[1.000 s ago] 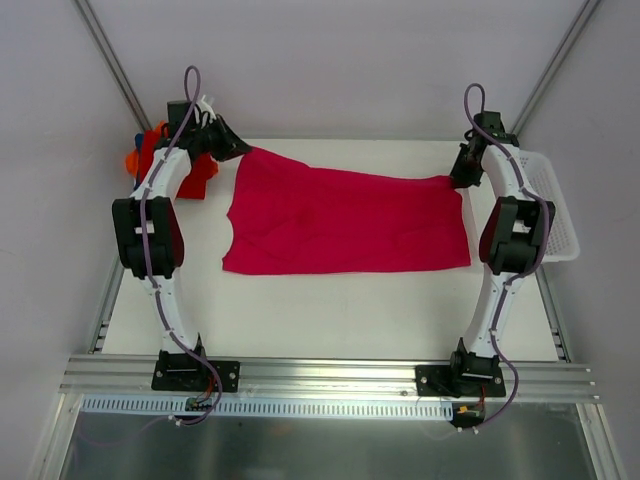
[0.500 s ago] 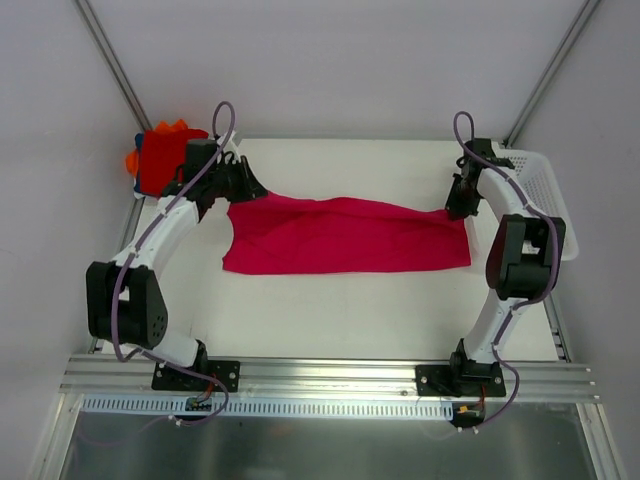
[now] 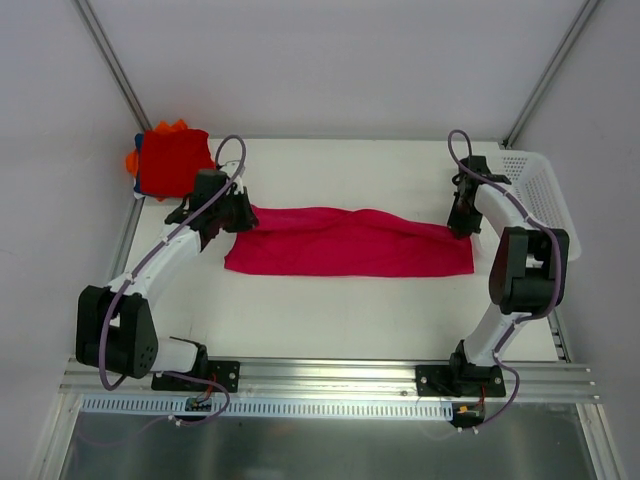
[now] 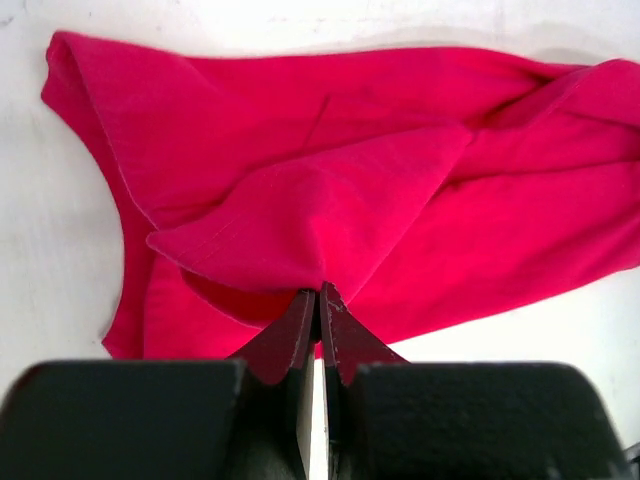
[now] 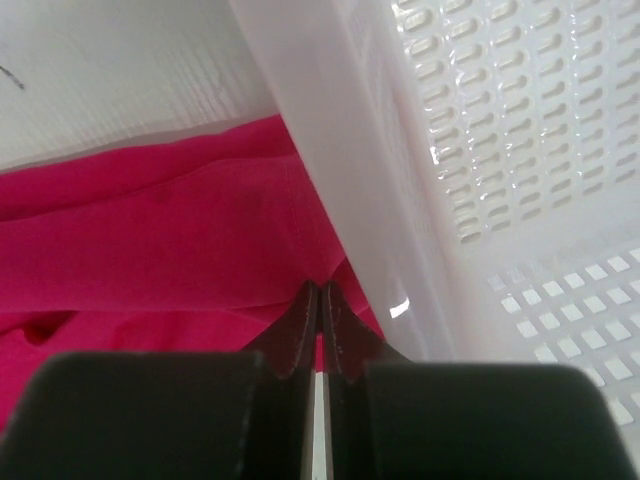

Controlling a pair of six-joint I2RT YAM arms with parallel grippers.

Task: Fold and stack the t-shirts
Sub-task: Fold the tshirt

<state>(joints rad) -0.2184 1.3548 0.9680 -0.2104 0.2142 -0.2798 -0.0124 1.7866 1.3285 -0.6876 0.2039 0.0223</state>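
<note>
A crimson-pink t-shirt lies across the middle of the white table, its far half drawn toward the near edge in a long fold. My left gripper is shut on the shirt's far left corner. My right gripper is shut on the far right corner, right beside the basket wall. A stack of folded t-shirts, bright red on top with orange and a blue edge showing, sits at the far left corner of the table.
A white perforated plastic basket stands at the table's right edge; its wall fills the right wrist view next to the right fingers. A metal rail runs along the near edge by the arm bases.
Both grippers have pulled the shirt's far edge toward the near edge, so the spread shirt has become a narrower band. The left arm has moved off the stack, which now shows fully.
</note>
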